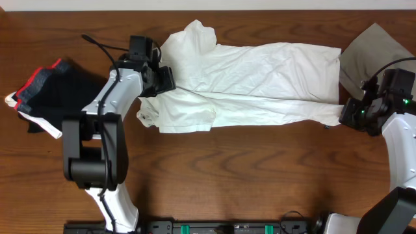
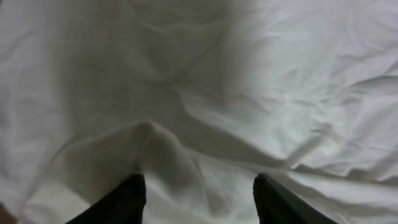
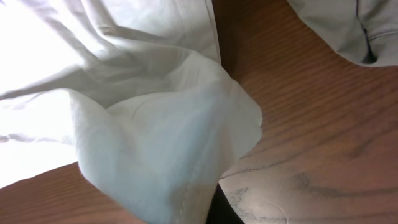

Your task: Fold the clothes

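While both arms sit at opposite ends of it, the white T-shirt lies stretched left to right across the far middle of the wooden table, wrinkled, with a doubled-over layer along its near edge. Black red-edged garment: bunched at the table's left side, apart from the shirt, with the left arm between them. Grey-khaki garment: flat at the far right corner, just beside the shirt's right end. Left gripper: down on the shirt's left end; the wrist view shows its 2 fingers spread apart on the cloth, a raised pleat between them near the left finger, not pinched. Right gripper: at the shirt's near right corner, closed on the white fabric, which drapes up from the jaws in a lifted fold above the wood.
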Motion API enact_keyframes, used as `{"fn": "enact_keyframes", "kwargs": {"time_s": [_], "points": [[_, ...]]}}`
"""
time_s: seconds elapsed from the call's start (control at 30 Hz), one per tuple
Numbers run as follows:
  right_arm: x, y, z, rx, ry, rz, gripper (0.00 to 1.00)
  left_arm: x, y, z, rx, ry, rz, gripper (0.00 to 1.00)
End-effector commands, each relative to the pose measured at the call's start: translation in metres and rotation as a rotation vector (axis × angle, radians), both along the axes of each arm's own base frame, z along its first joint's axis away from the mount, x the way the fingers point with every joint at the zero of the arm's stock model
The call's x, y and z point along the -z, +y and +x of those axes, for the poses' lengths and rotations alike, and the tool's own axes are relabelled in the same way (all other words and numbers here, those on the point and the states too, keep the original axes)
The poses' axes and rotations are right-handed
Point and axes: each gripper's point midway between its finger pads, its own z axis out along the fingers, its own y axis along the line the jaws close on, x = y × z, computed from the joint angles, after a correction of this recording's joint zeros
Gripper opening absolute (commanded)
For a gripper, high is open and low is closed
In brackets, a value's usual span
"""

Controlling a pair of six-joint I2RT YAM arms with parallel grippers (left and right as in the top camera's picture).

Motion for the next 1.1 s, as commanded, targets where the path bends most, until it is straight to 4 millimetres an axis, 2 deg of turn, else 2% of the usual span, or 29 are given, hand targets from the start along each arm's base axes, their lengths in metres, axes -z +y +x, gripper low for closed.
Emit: {"fn": "enact_keyframes", "kwargs": {"time_s": [0.0,0.07,0.1,0.13,0.3,0.4,0.47,0.67,0.8,1.07], "points": [[-0.005,-0.004,0.003,0.011,-0.015,0.003,0.01,0.008,0.001,0.001,-0.001,0.003,0.003,0.52],[-0.005,-0.004,0.003,0.018,-0.016,0.005,0.01,0.007,0.001,0.004,-0.001,-0.009,0.002,0.29],[-0.005,-0.004,0.003,0.021,-0.016,0.007,0.01,0.006,0.001,0.005,-0.001,-0.012,0.001,0.12],[-0.005,-0.002,0.004,0.018,-0.018,0.014,0.01,0.006,0.001,0.006,-0.001,-0.016,0.001,0.06],[-0.007,0.004,0.008,0.006,-0.040,0.050,0.01,0.007,0.002,0.003,-0.004,-0.003,0.007,0.06],[-0.012,-0.001,0.012,0.023,-0.063,0.054,0.01,0.010,0.015,0.001,-0.032,0.011,0.052,0.06],[-0.024,-0.003,0.019,0.029,-0.119,0.112,0.01,0.013,0.030,-0.002,-0.063,0.027,0.097,0.06],[-0.043,-0.021,0.027,0.074,-0.214,0.182,0.01,0.013,0.043,-0.001,-0.093,0.032,0.096,0.06],[-0.043,-0.026,0.024,0.092,-0.213,0.194,0.01,0.013,0.043,0.000,-0.093,0.028,0.095,0.06],[-0.037,-0.019,0.012,0.095,-0.156,0.220,0.01,0.013,0.043,-0.002,-0.092,0.034,0.095,0.06]]}}
